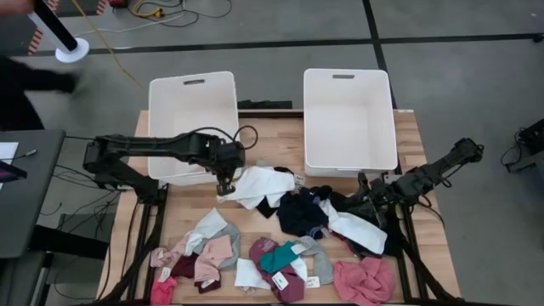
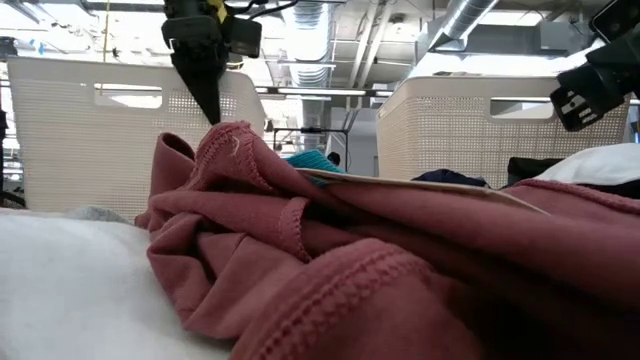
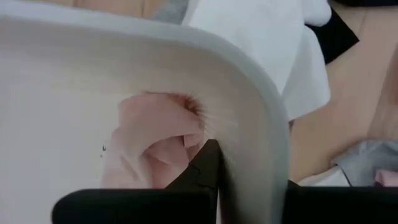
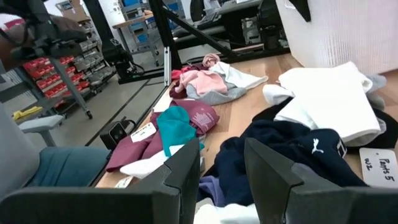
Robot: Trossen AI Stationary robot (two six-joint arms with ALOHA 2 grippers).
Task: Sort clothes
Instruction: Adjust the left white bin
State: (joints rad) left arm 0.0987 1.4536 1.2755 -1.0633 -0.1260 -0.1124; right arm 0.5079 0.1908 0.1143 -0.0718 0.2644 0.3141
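Clothes (image 1: pixel 280 246) lie in a loose heap on the table (image 1: pixel 204 212), on the near side of the two white bins: pink and maroon pieces nearest the front edge, then teal and grey, then a navy garment (image 4: pixel 292 149) and a white garment (image 1: pixel 255 183) closest to the bins. Taking the left bin (image 1: pixel 194 123) as the landmark, the left tool (image 1: pixel 223 183) hangs at that bin's near right corner with its fingers closed tight together; in the left wrist view they sit against the bin's rim, with a pale pink cloth (image 3: pixel 155 143) lying inside the bin just beyond them. Whether any fabric is pinched I cannot tell. The white garment lies just right of this tool, making the left arm the nearer one for it. Farther right of the left bin, in front of the right bin (image 1: pixel 348 119), the right tool (image 4: pixel 221 165) waits low over the navy garment, fingers part open and empty.
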